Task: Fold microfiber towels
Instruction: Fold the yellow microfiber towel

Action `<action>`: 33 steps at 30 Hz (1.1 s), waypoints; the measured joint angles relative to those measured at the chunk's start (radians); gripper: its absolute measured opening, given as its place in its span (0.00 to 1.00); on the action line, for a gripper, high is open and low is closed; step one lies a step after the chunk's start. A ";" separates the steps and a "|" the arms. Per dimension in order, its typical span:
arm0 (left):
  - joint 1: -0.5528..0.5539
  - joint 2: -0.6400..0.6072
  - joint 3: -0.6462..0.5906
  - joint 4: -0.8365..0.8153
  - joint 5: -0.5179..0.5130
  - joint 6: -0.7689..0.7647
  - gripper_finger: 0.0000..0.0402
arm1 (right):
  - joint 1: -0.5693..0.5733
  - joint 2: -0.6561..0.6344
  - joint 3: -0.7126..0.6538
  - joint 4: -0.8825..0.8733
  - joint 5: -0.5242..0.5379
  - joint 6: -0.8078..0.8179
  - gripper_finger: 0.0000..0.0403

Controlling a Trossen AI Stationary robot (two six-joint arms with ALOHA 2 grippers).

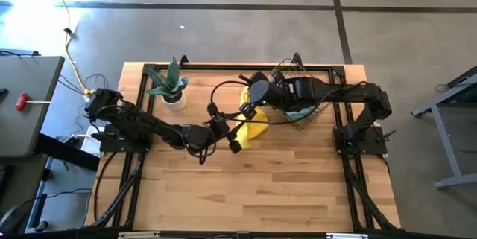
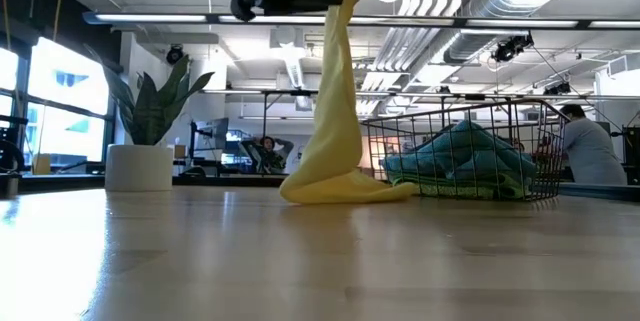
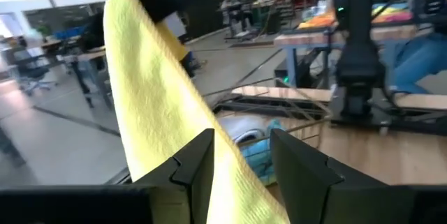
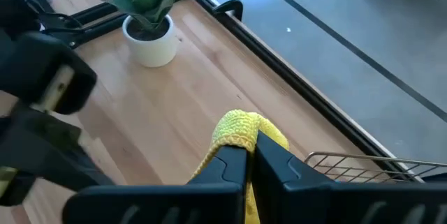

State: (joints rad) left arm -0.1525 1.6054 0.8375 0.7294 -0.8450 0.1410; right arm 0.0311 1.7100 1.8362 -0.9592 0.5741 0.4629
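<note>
Bright overhead light, blurred wrist views

The yellow towel point(image 3: 164, 112) hangs just before the left tool's point(image 3: 241, 165) parted fingers point(image 3: 199, 161).

The near half of my pale wooden tabletop point(image 1: 261, 187) lies bare, so passage there is free. Toward the far edge, my way is hemmed by the white-potted green plant point(image 1: 170, 84), the hanging yellow microfiber towel point(image 2: 335, 121) and the wire basket point(image 2: 470, 156).
</note>
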 joint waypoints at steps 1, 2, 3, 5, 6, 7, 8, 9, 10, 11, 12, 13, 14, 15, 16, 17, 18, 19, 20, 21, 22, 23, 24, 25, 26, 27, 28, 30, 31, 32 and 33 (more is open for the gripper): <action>0.003 0.015 0.004 0.004 -0.014 -0.006 0.33 | -0.001 0.000 0.000 0.000 -0.001 0.000 0.00; 0.007 0.033 0.010 0.010 -0.033 -0.007 0.33 | -0.004 0.000 0.000 0.000 -0.001 0.000 0.00; 0.010 0.049 0.015 0.011 -0.055 -0.008 0.33 | -0.004 0.000 0.000 0.001 -0.001 0.000 0.00; 0.017 0.088 0.034 0.010 -0.098 -0.008 0.33 | -0.004 0.000 0.000 0.002 -0.001 0.000 0.00; 0.018 0.105 0.043 0.017 -0.117 -0.007 0.33 | -0.003 0.000 0.000 0.002 -0.001 0.000 0.00; 0.019 0.118 0.050 0.022 -0.133 -0.004 0.33 | -0.002 0.000 0.000 0.001 -0.001 0.000 0.00; 0.021 0.132 0.059 0.023 -0.153 0.006 0.33 | -0.002 0.000 0.000 0.000 -0.001 0.000 0.00; 0.022 0.147 0.069 0.027 -0.174 0.015 0.33 | -0.002 0.000 0.000 -0.003 -0.001 0.000 0.00; 0.022 0.159 0.073 0.029 -0.191 0.025 0.33 | -0.002 0.000 0.000 -0.009 -0.001 0.000 0.00; 0.020 0.170 0.073 0.025 -0.218 0.031 0.33 | -0.002 0.000 0.000 -0.017 -0.001 0.000 0.00; 0.018 0.180 0.073 0.023 -0.236 0.035 0.33 | -0.002 0.000 0.000 -0.026 -0.001 0.000 0.00; 0.017 0.189 0.073 0.020 -0.246 0.034 0.33 | -0.002 0.000 0.000 -0.034 -0.001 0.000 0.00; 0.015 0.194 0.073 0.003 -0.253 0.027 0.33 | -0.002 0.000 0.000 -0.042 -0.001 0.000 0.00; 0.014 0.202 0.073 -0.010 -0.257 0.014 0.33 | -0.002 0.000 0.000 -0.047 -0.001 0.000 0.00; 0.010 0.209 0.073 -0.034 -0.257 -0.006 0.33 | -0.002 0.000 0.000 -0.051 -0.001 0.000 0.00; 0.005 0.216 0.073 -0.064 -0.259 -0.029 0.33 | -0.002 0.000 0.000 -0.055 -0.001 -0.002 0.00; -0.001 0.220 0.073 -0.100 -0.259 -0.056 0.33 | -0.002 0.000 0.000 -0.058 -0.001 -0.011 0.00; -0.009 0.223 0.072 -0.138 -0.260 -0.088 0.33 | -0.002 0.000 0.000 -0.058 -0.001 -0.017 0.00; -0.017 0.226 0.073 -0.175 -0.259 -0.125 0.33 | -0.002 0.000 0.000 -0.060 -0.001 -0.019 0.00; -0.026 0.230 0.073 -0.220 -0.259 -0.168 0.33 | -0.002 0.000 0.000 -0.062 -0.001 -0.019 0.00; -0.034 0.232 0.073 -0.271 -0.260 -0.212 0.33 | -0.002 0.000 0.000 -0.063 -0.001 -0.019 0.00; -0.043 0.233 0.072 -0.321 -0.261 -0.254 0.33 | -0.002 0.000 0.000 -0.063 -0.001 -0.024 0.00; -0.051 0.233 0.072 -0.371 -0.263 -0.299 0.33 | -0.002 0.000 0.000 -0.063 -0.001 -0.027 0.00; -0.058 0.233 0.073 -0.420 -0.267 -0.346 0.33 | -0.002 0.000 0.000 -0.064 -0.001 -0.029 0.00; -0.066 0.233 0.073 -0.474 -0.274 -0.391 0.33 | -0.002 0.000 0.000 -0.067 -0.001 -0.034 0.00; -0.075 0.233 0.073 -0.528 -0.286 -0.430 0.33 | -0.002 0.000 0.000 -0.070 -0.001 -0.036 0.00; -0.083 0.233 0.072 -0.577 -0.308 -0.467 0.33 | -0.002 0.000 0.000 -0.071 -0.001 -0.037 0.00; -0.099 0.232 0.072 -0.672 -0.362 -0.536 0.33 | -0.002 0.000 0.000 -0.073 -0.001 -0.037 0.00; -0.105 0.232 0.073 -0.724 -0.382 -0.569 0.33 | -0.002 0.000 0.000 -0.076 -0.001 -0.037 0.00; -0.110 0.232 0.072 -0.774 -0.399 -0.603 0.33 | -0.002 0.000 0.000 -0.078 -0.001 -0.037 0.00; -0.115 0.228 0.072 -0.825 -0.408 -0.641 0.33 | -0.002 0.000 0.000 -0.080 -0.001 -0.037 0.00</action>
State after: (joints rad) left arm -0.2678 1.8331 0.9096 -0.0956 -1.2532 -0.5003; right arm 0.0291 1.7100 1.8366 -1.0391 0.5728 0.4255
